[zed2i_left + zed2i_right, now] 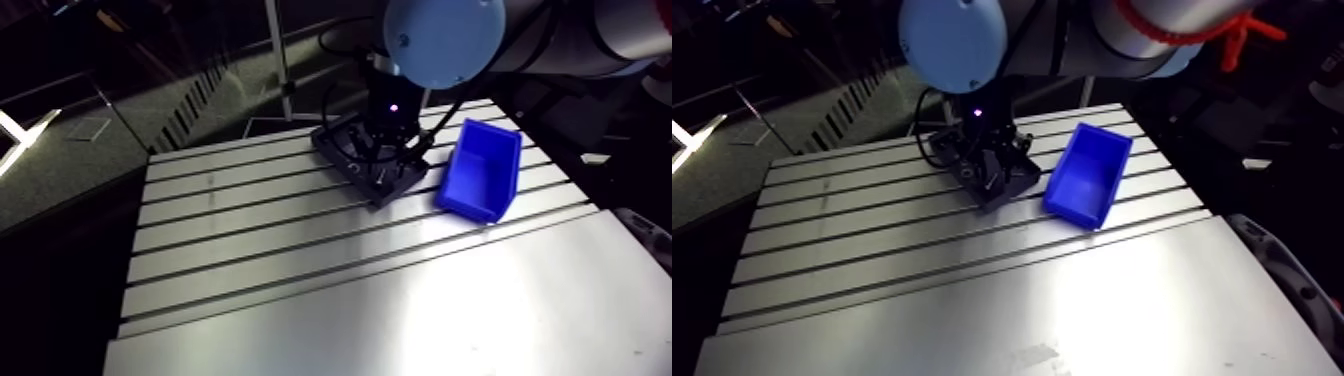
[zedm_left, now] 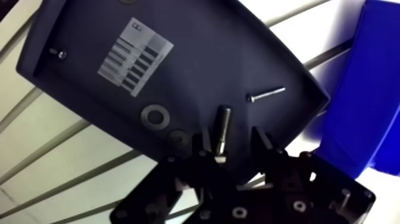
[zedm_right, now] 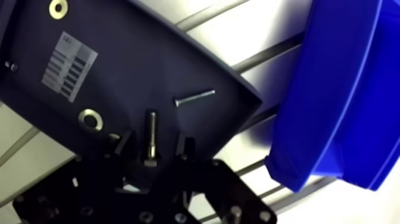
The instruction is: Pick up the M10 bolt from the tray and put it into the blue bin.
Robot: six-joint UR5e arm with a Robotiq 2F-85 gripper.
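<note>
My two-fingered gripper hangs low over the dark shallow plastic tray, fingers apart and astride the short dark metal M10 bolt.

In the wrist view the bolt lies on the tray floor between my fingers with a gap on either side, so I have nothing clamped; its shank points away from me. Ahead of it, towards the blue plastic bin, lies a thin silver screw. On the bolt's other side sits a flat metal washer, and beyond that a white printed label. In the arm view the tray is in the upper middle of the frame on the slotted aluminium table, with the bin just beside it to the right.
</note>
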